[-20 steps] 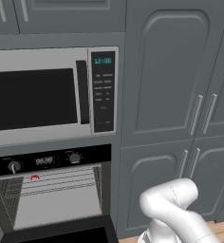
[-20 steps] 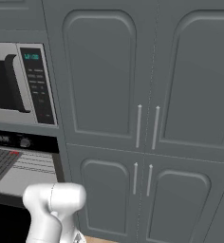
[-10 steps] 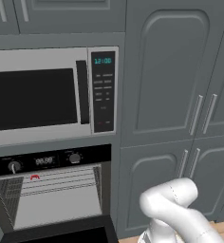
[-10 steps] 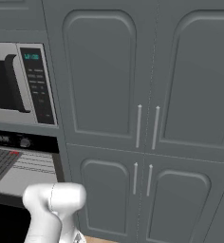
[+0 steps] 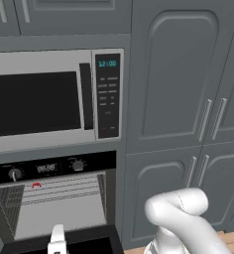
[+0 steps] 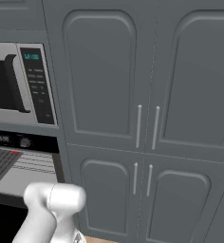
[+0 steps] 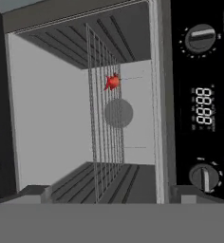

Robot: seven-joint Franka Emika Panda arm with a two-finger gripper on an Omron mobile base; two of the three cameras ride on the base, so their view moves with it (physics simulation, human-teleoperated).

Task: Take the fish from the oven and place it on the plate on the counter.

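Left base view: tall grey cabinets (image 5: pixel 188 99) stand right of the silver microwave (image 5: pixel 54 99), and beneath the microwave the oven (image 5: pixel 54 208) stands open, its grey interior and wire rack (image 5: pixel 64 191) showing under the black knob panel (image 5: pixel 49 167). The white arm (image 5: pixel 183 218) bends low at the lower right. Hand view looks rolled into the oven cavity; the tool (image 7: pixel 104 192) has its two dark tips set wide apart with nothing between them, apparently just outside the opening. The fish (image 7: pixel 112 81), small and red-orange, lies on the rack near the back wall.
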